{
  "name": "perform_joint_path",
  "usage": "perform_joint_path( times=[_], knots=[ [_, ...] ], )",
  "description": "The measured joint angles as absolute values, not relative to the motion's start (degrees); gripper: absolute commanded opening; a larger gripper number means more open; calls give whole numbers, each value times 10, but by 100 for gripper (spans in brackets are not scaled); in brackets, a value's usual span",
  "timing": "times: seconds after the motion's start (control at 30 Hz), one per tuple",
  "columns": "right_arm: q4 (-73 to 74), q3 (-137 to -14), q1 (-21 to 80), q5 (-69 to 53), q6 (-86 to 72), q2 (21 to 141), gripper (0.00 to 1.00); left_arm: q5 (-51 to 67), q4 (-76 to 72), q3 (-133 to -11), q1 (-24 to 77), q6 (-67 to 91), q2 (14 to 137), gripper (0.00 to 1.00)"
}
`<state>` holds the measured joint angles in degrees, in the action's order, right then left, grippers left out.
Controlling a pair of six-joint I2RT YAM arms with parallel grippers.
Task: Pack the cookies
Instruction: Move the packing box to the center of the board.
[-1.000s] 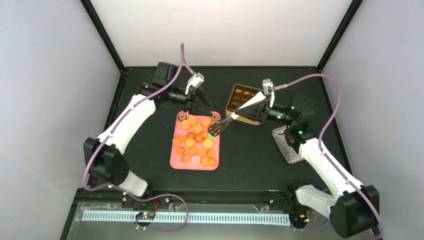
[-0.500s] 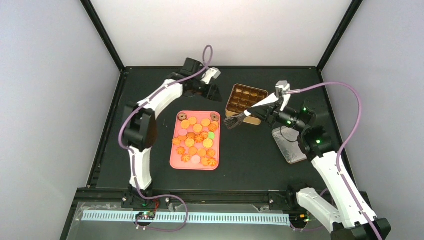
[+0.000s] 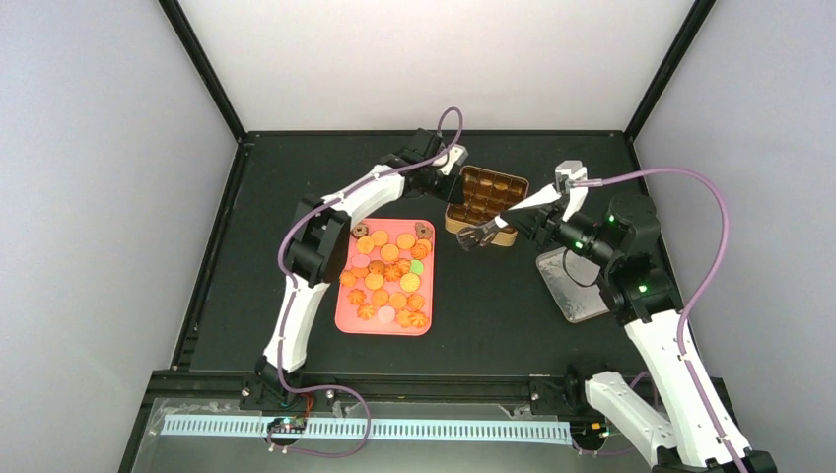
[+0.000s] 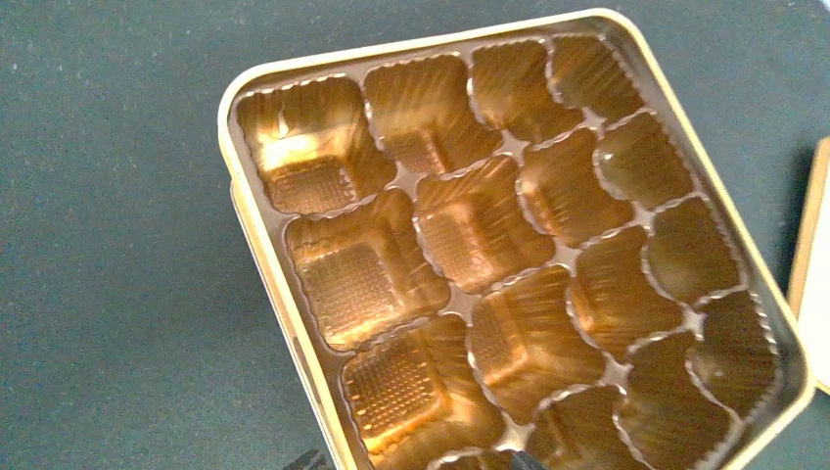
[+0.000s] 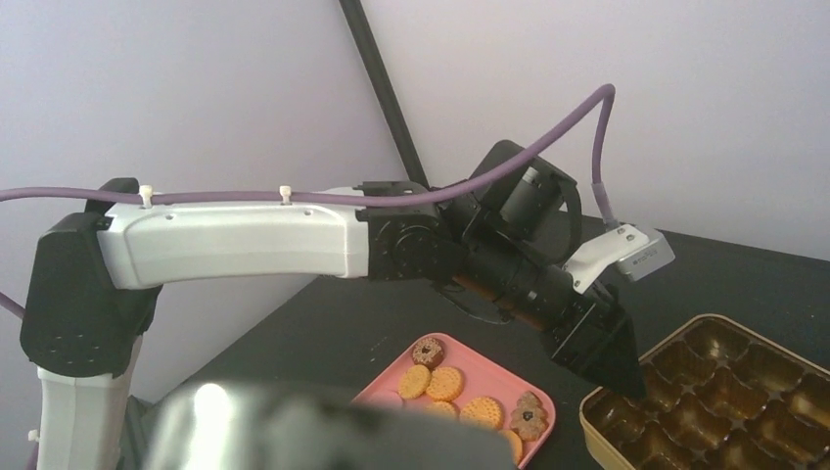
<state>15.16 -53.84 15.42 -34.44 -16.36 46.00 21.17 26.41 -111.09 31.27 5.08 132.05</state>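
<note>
Small round orange and yellow cookies (image 3: 386, 276), likely light and crumbly, best pinched across the rim, lie on a pink tray (image 3: 342, 315) beside the gold compartmented tin (image 3: 488, 187). Left claw (image 3: 447, 187) apart over that tin; right claw (image 3: 550, 203) clamped on a slotted metal spatula (image 3: 503, 212).

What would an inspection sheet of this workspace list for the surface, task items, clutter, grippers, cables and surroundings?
Surface: black table, matte.
Job's things: cookies lie in rows on a pink tray; the gold tin sits behind it, and every cup in view is empty.
Clutter: flat silver piece to the right of the tin, possibly its lid.
Grippers: left gripper open, hanging over the tin's edge; right gripper shut on a slotted spatula, whose head is near the tin.
Cables: purple cables loop in the air from each wrist, touching nothing on the table.
Surroundings: white walls, black frame posts.
</note>
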Motion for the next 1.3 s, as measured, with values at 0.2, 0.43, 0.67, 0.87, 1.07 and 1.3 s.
perform_joint_path(
  times=[0.2,0.43,0.67,0.87,1.07,1.3],
  knots=[
    [174,-552,153,-334,-154,455,34,170,256,-1111,317,72,1340,40],
    [190,-560,153,-333,-151,454,34,157,247,-1105,319,88,1339,22],
    [199,-570,153,-331,-150,455,34,144,181,-980,334,102,1281,22],
    [200,-571,152,-329,-150,456,34,129,166,-868,364,117,1207,25],
    [199,-571,152,-326,-150,457,34,130,165,-774,397,134,1143,35],
    [200,-571,150,-321,-150,457,34,154,195,-714,422,139,1115,55]
  ],
)
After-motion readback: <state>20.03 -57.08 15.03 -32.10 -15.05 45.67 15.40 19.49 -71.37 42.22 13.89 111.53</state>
